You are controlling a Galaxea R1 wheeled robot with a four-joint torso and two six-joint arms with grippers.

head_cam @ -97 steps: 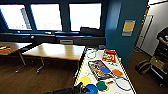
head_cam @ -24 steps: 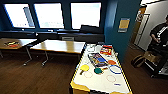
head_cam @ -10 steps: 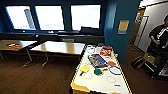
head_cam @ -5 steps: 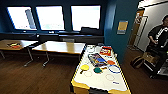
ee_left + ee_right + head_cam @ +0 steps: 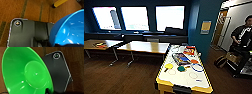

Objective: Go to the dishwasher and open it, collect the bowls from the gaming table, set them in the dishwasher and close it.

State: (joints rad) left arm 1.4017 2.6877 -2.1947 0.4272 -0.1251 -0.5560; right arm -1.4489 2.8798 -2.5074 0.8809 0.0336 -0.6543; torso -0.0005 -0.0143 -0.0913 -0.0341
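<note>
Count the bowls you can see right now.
5 bowls: blue bowl at the left wrist, green bowl at the right wrist, yellow bowl, green bowl and orange bowl on the gaming table. Others may be hidden.

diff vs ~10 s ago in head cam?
The camera has backed away: the gaming table now shows whole, smaller and farther off. A person has come more fully into view at the right. On the table, the yellow bowl, the game boxes and the racket lie as before.

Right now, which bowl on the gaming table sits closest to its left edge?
The yellow bowl. On the gaming table it lies by the left edge, while the green bowl sits mid-table and the orange bowl lies further right.
</note>
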